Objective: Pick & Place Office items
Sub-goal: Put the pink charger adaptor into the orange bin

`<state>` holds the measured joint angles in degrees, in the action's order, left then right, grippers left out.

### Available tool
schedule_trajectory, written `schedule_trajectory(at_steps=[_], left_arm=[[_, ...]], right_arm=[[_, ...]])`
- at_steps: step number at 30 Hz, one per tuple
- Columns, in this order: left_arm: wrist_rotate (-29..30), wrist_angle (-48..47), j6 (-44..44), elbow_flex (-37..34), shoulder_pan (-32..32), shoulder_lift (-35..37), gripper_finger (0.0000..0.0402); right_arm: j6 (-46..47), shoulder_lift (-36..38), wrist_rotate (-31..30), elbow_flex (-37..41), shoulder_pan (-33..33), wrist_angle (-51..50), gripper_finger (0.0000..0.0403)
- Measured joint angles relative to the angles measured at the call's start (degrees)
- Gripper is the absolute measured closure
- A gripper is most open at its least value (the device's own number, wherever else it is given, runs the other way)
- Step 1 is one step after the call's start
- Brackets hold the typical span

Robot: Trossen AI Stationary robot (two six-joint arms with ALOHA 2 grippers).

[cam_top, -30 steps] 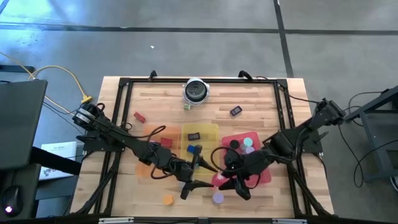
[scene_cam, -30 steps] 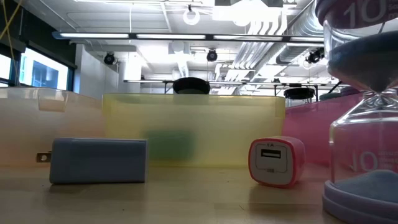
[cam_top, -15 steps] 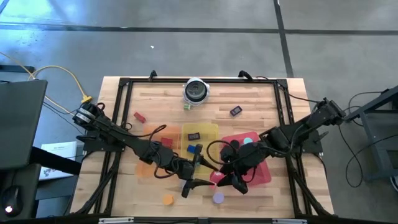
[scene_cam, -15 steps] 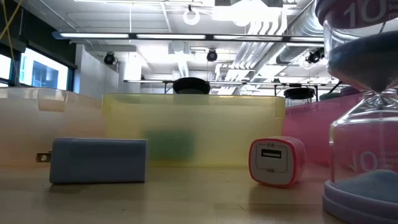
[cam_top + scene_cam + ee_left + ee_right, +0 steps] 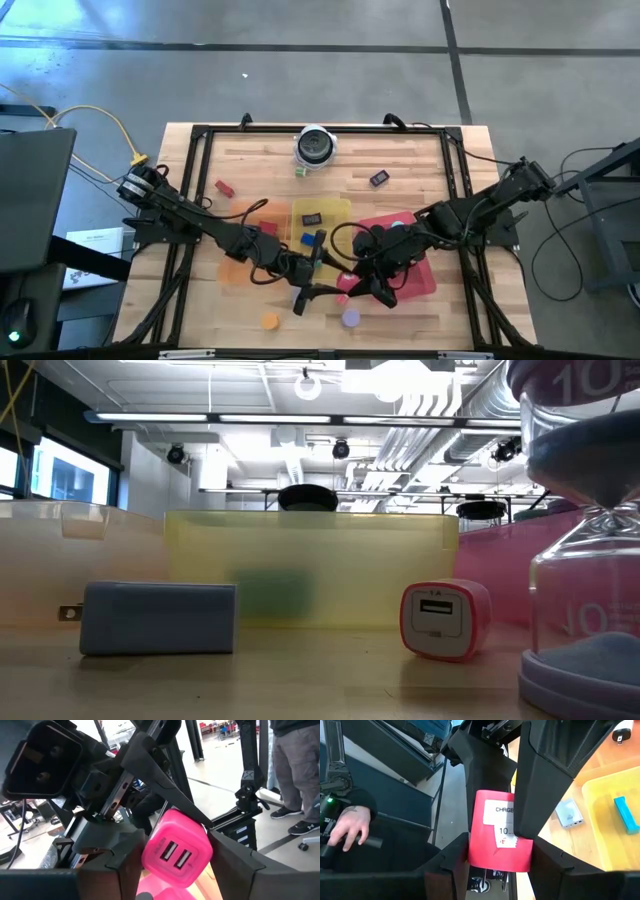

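office items lay scattered over the wooden table (image 5: 250, 165), and one of them, a pink charger block (image 5: 177, 847) with two slots in its face, sat between both grippers near the table's front edge, beside the red tray (image 5: 425, 280). the left gripper (image 5: 318, 296) reached in from the left; its wrist view showed the pink block between its two dark fingers (image 5: 107, 852), with the other arm's dark finger (image 5: 165, 775) pressed down against the block's top corner. the right gripper (image 5: 352, 290) came from the right and was clenched on the same block (its wrist view showed the red labelled side (image 5: 500, 837) squeezed between its fingers (image 5: 455, 857), with the left arm's broad finger (image 5: 547, 775) crossing in front). whether the left fingers actually gripped or merely flanked the block could not be told.

elsewhere from above: a purple disc (image 5: 351, 318) and an orange disc (image 5: 270, 321) near the front edge, a blue block (image 5: 310, 239) and a dark piece (image 5: 311, 218) in the yellow tray (image 5: 340, 210), a red bit (image 5: 225, 187) at the left, a dark block (image 5: 379, 179) towards the back, and the round silver-and-black object (image 5: 315, 146) at the rear. the low view showed a blue-grey plug block (image 5: 158, 618), a small pink usb charger (image 5: 445, 620) and an hourglass (image 5: 585, 530) close up. a person's hand (image 5: 350, 827) showed off the table
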<state>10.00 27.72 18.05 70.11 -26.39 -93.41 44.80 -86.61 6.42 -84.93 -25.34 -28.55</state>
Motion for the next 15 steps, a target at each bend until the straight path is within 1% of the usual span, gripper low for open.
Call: schedule_trajectory(at_steps=[4,7,15], left_arm=[[0.0,-0.3,0.3,0.0,0.0,0.0,0.0230],[-0.1,-0.3,0.3,0.0,0.0,0.0,0.0231],[-0.2,-0.5,-0.2,0.0,0.1,0.0,0.0228]], right_arm=[[0.0,0.0,0.1,0.0,0.0,-0.3,0.0257],[0.0,0.0,0.1,0.0,0.0,-0.3,0.0256],[-1.6,0.0,-0.5,0.0,0.0,-0.5,0.0206]])
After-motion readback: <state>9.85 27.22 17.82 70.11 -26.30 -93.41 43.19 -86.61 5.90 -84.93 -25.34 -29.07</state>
